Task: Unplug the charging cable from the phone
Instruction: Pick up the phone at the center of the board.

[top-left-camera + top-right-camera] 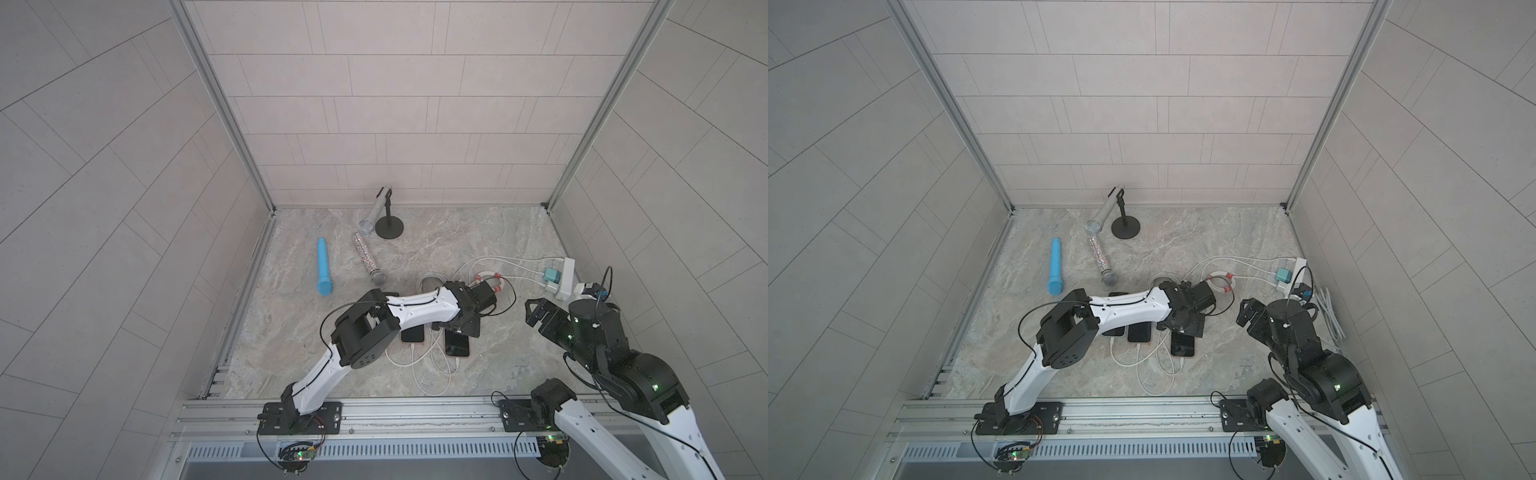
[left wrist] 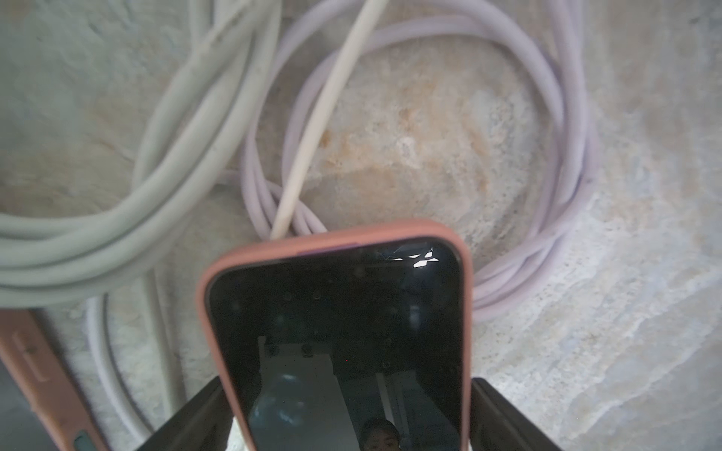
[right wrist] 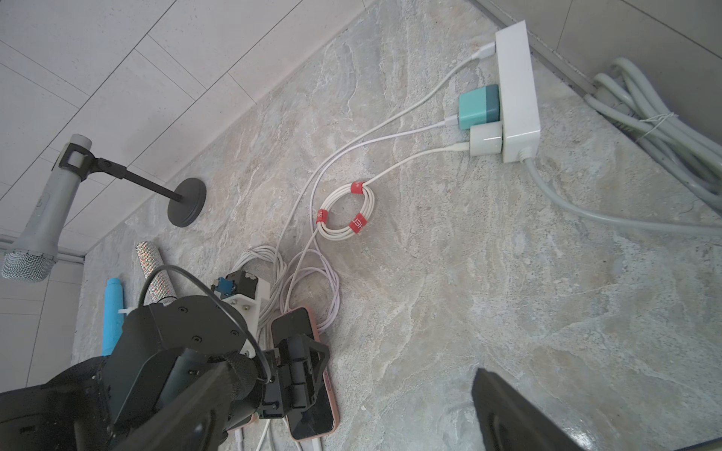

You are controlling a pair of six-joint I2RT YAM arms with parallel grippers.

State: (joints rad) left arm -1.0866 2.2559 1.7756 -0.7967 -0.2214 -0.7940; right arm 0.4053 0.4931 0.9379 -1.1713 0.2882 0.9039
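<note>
Left gripper [image 2: 345,390] astride the phone [image 2: 336,332]; right gripper [image 1: 534,311] spread wide, holding nothing.
We find the pink-cased phone lying screen-up on the worktop [image 1: 291,345], a jaw at each long edge; whether they clamp it we cannot tell. We note the white charging cable [image 2: 312,129] meeting the phone's end edge and running off across lilac coiled leads [image 2: 547,117]. Right gripper hangs near the power strip [image 1: 567,274].

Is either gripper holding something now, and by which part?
Uncertain. The left gripper straddles the long sides of the black-screened phone in a pink case, but a closed grip cannot be told. The right gripper is open, empty.
</note>
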